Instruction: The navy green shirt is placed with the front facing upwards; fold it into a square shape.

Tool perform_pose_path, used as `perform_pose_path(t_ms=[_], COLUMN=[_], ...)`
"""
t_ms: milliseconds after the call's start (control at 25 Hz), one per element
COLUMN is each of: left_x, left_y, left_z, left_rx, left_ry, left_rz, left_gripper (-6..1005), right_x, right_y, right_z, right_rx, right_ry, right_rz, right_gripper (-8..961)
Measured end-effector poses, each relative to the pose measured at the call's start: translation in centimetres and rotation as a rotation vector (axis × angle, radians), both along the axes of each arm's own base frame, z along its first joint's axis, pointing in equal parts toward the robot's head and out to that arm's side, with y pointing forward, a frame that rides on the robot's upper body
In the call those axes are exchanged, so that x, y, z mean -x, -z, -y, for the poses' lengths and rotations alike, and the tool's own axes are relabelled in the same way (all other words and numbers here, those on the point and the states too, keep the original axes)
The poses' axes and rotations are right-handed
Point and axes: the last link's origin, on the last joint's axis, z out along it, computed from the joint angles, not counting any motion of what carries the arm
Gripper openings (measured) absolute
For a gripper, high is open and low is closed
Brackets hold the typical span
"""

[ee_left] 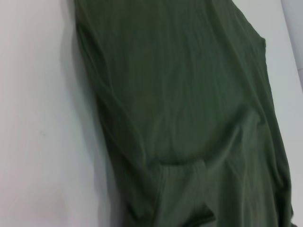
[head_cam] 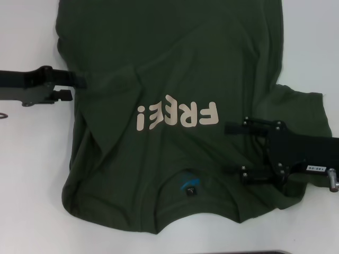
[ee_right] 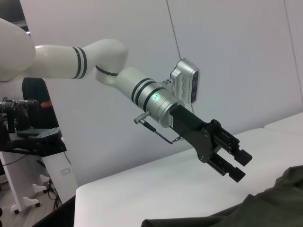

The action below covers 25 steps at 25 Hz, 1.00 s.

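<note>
The navy green shirt (head_cam: pixel 175 63) lies front up on the white table, its cream "FREE!" letters (head_cam: pixel 177 116) upside down to me and its collar (head_cam: pixel 188 185) at the near edge. Its left sleeve is folded in over the body (ee_left: pixel 182 172); the right sleeve (head_cam: pixel 302 106) lies spread out. My left gripper (head_cam: pixel 77 88) hovers at the shirt's left edge, open and holding nothing; the right wrist view shows it above the table (ee_right: pixel 239 165). My right gripper (head_cam: pixel 238 150) stands open over the right shoulder, with nothing between its fingers.
White table (head_cam: pixel 32 174) surrounds the shirt on both sides. A seam between table sections runs at the far right (ee_left: pixel 293 42). Beyond the table's near left corner a rack with equipment (ee_right: pixel 28 137) stands by a white wall.
</note>
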Motion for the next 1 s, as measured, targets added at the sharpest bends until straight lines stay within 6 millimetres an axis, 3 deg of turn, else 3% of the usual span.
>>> perform_pose_path(t_ms=[240,1000], left_x=[0.4,0.6], left_y=[0.0,3.0], left_z=[-0.3,-0.4], left_rx=[-0.014,0.02], left_ry=[-0.012,-0.018], left_rz=[-0.033,-0.085], left_gripper=[585,585], right_x=[0.0,-0.5], right_y=[0.0,0.0], right_z=[-0.2,-0.1], right_rx=[-0.006,-0.012], right_ry=[0.002,0.021], right_rz=[0.003,0.02], right_gripper=[884,884])
